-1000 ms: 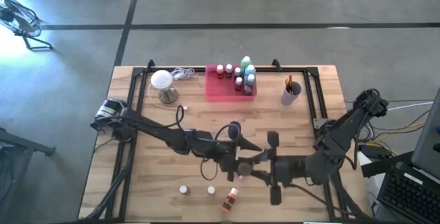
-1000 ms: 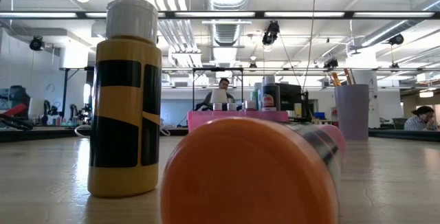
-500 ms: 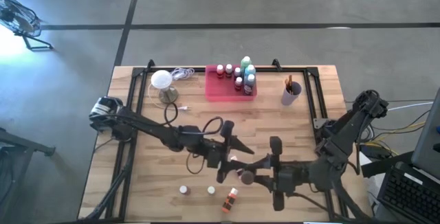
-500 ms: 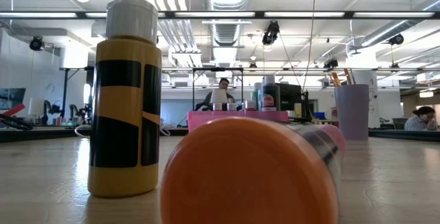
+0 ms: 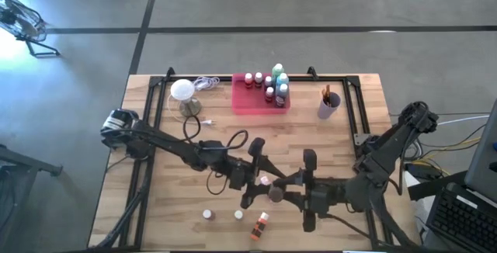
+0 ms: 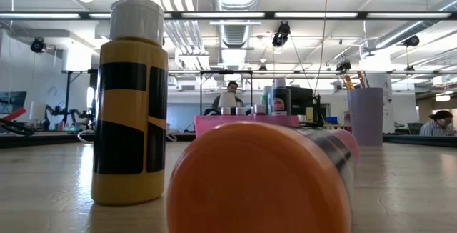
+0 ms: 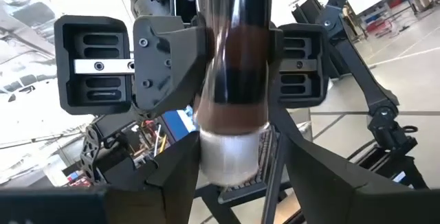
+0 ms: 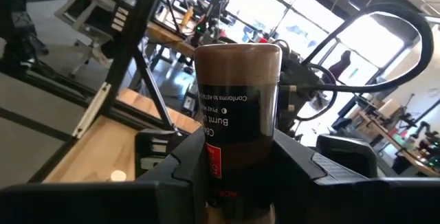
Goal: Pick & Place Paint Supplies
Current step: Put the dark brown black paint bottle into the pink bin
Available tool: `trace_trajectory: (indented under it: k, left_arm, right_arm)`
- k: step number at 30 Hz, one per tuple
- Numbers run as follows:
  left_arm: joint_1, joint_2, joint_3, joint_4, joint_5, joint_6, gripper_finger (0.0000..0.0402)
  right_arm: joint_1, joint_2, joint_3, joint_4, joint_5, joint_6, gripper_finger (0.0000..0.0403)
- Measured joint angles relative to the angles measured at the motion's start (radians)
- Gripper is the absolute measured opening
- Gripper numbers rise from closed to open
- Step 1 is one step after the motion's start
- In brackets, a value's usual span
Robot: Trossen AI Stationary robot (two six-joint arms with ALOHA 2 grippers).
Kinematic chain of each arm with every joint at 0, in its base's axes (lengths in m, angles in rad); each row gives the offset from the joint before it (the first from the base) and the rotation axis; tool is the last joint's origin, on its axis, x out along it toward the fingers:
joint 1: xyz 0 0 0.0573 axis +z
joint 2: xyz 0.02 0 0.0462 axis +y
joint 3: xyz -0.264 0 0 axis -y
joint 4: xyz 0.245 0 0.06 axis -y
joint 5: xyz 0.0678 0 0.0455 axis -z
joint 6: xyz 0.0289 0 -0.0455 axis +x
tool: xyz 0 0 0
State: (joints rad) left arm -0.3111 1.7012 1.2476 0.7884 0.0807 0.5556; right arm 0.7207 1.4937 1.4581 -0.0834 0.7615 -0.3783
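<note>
A brown paint bottle (image 5: pixel 273 193) with a white cap (image 7: pixel 230 157) hangs above the middle of the table between my two grippers. My right gripper (image 5: pixel 287 192) reaches in from the right and is shut on it. My left gripper (image 5: pixel 258 178) faces it from the left and is open. Its two fingers stand on either side of the cap, and in the left wrist view a gap shows beside one of them (image 7: pixel 302 162). Neither gripper shows in the low view. My right gripper pinches the brown bottle's labelled body (image 8: pixel 208 148) between its two fingers (image 7: pixel 165 59), about midway along it. The fingers come in level from the table's right side and lie across the bottle. The bottle is lifted clear and tilted, with its brown base (image 8: pixel 237 52) uppermost.
Near the front edge stand two small white-capped bottles (image 5: pixel 207 214) (image 5: pixel 238 215), and an orange bottle (image 5: pixel 259 224) lies on its side. At the back are a pink tray (image 5: pixel 247 104) with several bottles, a purple cup (image 5: pixel 328 105) with brushes, and a white globe lamp (image 5: pixel 183 91).
My left gripper has turned at the wrist, tipped up a little and shifted slightly toward the table's left edge, so that its fingers now flank the bottle's cap. My right gripper has rolled a little with the bottle, whose brown base now faces up.
</note>
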Motion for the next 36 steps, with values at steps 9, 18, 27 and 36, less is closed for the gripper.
trace_trajectory:
  k: [9, 18, 27, 36]
  left_arm:
    - [0.002, 0.000, -0.001, 0.005, -0.002, 0.000, 0.0213]
    - [0.002, 0.000, -0.001, 0.005, -0.002, -0.006, 0.0203]
    - [0.004, 0.001, -0.005, 0.056, 0.049, 0.001, 0.0169]
    - [0.002, 0.001, -0.006, 0.185, 0.067, 0.025, 0.0168]
  right_arm:
    - [-0.019, 0.000, -0.001, -0.001, -0.006, -0.008, 0.0107]
    - [-0.019, 0.000, -0.002, -0.001, -0.006, -0.015, 0.0107]
    - [-0.019, 0.001, -0.003, 0.050, -0.038, -0.067, 0.0107]
    - [-0.029, 0.001, -0.003, 0.191, -0.098, -0.231, 0.0107]
